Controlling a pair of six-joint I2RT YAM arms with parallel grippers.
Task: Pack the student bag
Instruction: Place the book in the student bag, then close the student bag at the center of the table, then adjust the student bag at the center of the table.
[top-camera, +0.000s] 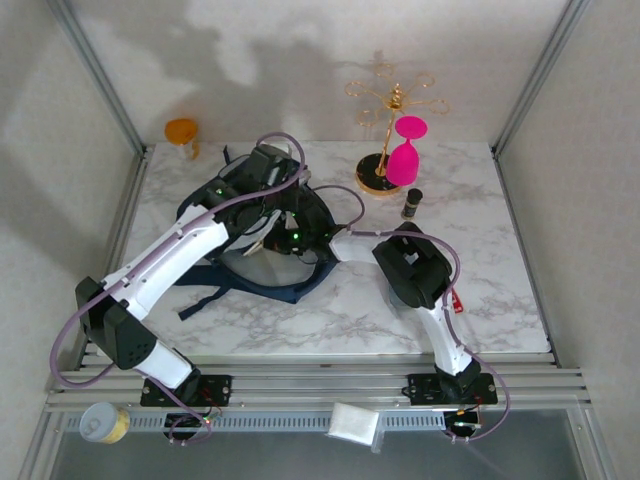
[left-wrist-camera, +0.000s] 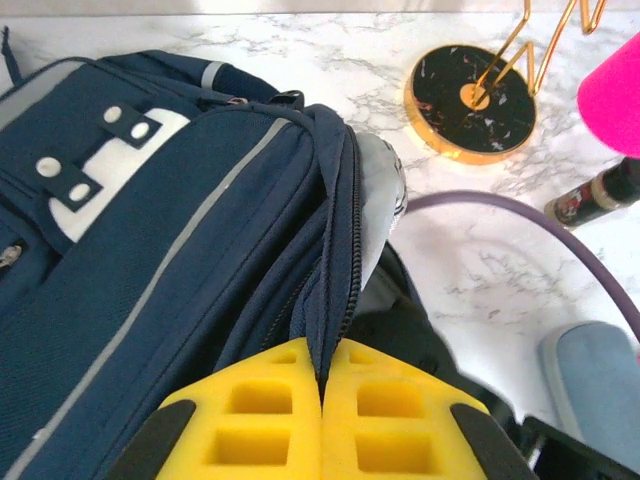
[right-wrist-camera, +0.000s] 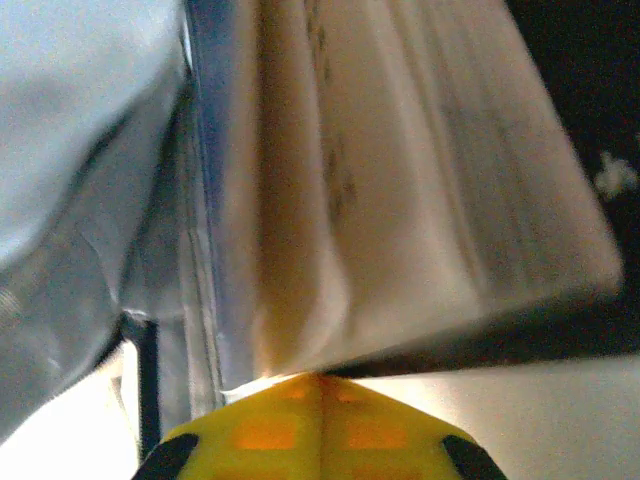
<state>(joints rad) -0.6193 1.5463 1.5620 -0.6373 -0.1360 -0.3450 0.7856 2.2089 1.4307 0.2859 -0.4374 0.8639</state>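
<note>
While tight on a zip edge of the student bag (left-wrist-camera: 150, 300), left tool (left-wrist-camera: 322, 352) — right tool (right-wrist-camera: 320, 380) together, alongside.

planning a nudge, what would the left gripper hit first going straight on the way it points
The student bag: the left gripper is shut on its zipper edge, so it would push into that navy fabric, likely before the table beyond.

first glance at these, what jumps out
The navy student bag lies slumped left of centre on the marble table, with both arms bent over it. In the left wrist view, the yellow left gripper is pinched shut on the bag's zipper edge. At the back right, a hot pink glass hangs upside down on a gold stand.
</note>
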